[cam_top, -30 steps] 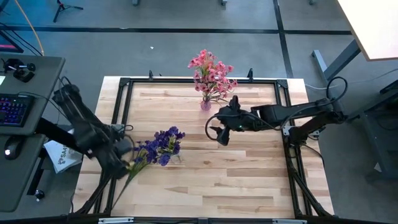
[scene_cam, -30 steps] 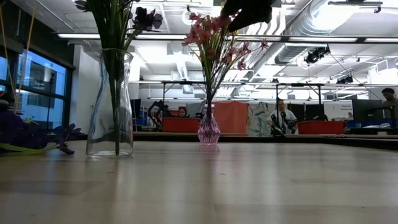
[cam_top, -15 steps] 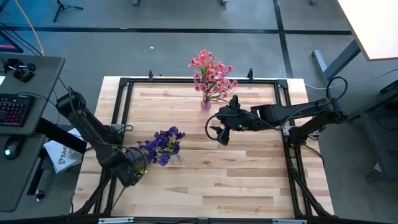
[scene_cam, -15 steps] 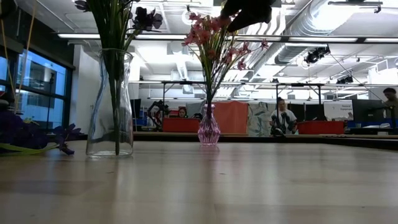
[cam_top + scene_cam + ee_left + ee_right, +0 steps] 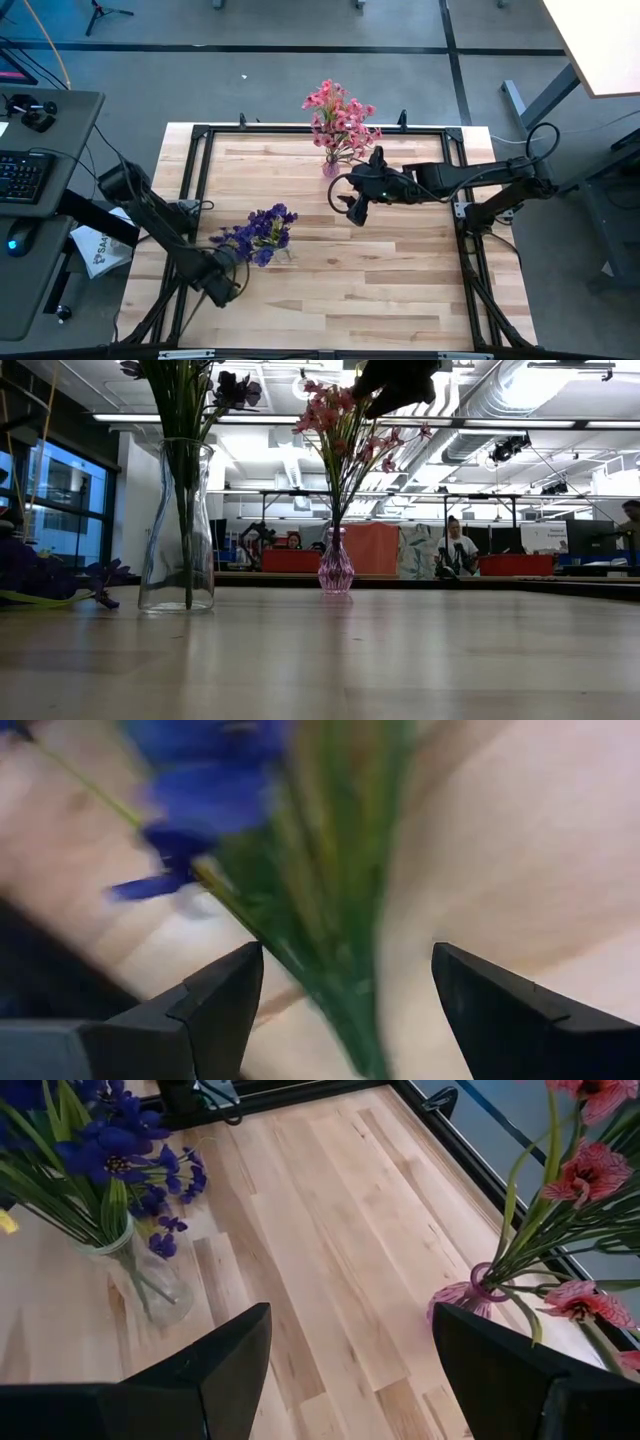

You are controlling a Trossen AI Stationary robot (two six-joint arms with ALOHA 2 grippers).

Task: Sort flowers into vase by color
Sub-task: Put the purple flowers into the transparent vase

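A clear glass vase (image 5: 178,525) holds dark purple-blue sprays (image 5: 270,225). It also shows in the right wrist view (image 5: 140,1275). One more purple spray (image 5: 45,575) lies flat on the table beside it. My left gripper (image 5: 226,282) is open over that spray's green stems (image 5: 335,920), one finger on each side and apart from them. A small pink vase (image 5: 330,167) near the far edge holds the pink flowers (image 5: 340,118). My right gripper (image 5: 353,208) is open and hangs above the table just in front of the pink vase (image 5: 470,1295).
A black frame (image 5: 200,135) runs along the table's edges. Bare wood (image 5: 380,290) lies between the two vases and toward the near right. A side desk with a keyboard (image 5: 25,175) stands left of the table. People sit in the room beyond (image 5: 455,550).
My left gripper has swept from the table's left side toward the near edge and rightward, coming down over the stem end of the lying purple spray. My right gripper has edged slightly toward the far edge. The flowers and vases have stayed in place.
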